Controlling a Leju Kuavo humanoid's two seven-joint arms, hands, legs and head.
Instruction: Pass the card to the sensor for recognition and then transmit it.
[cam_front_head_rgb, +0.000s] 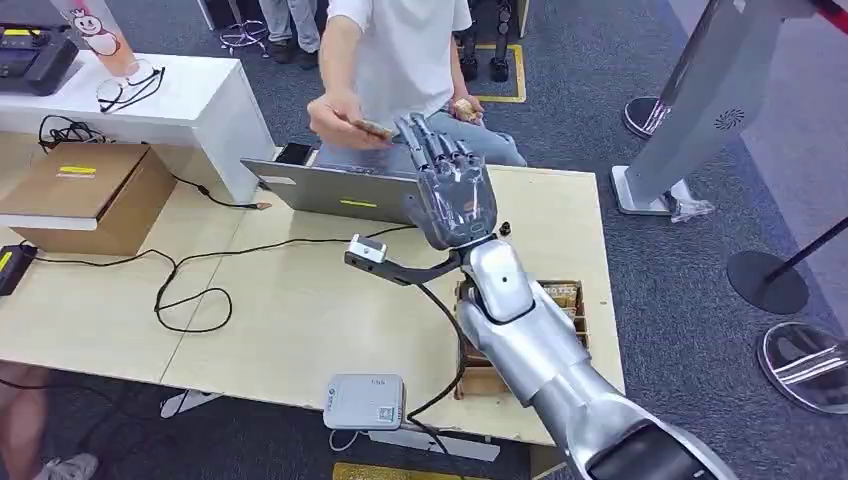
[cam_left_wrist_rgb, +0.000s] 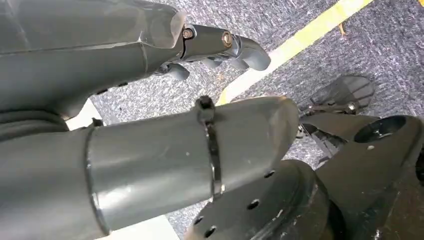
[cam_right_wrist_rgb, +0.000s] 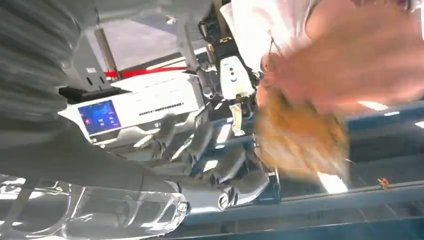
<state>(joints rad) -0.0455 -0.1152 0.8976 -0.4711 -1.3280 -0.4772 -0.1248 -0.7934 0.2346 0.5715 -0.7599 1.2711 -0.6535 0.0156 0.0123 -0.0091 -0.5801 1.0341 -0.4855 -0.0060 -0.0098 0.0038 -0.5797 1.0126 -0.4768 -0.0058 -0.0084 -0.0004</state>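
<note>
The right hand (cam_front_head_rgb: 452, 182) is raised with fingers apart, released; a person's hand (cam_front_head_rgb: 335, 120) holds the card (cam_front_head_rgb: 374, 128) just beside it

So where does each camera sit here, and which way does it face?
Head view: high on the body, looking down at the table; right hand raised toward a person holding a card.
Left wrist view: behind the hanging left hand, facing carpet.
Right wrist view: behind the right hand, facing the person's blurred hand.
Head and right wrist views share the right hand, card and person.
</note>
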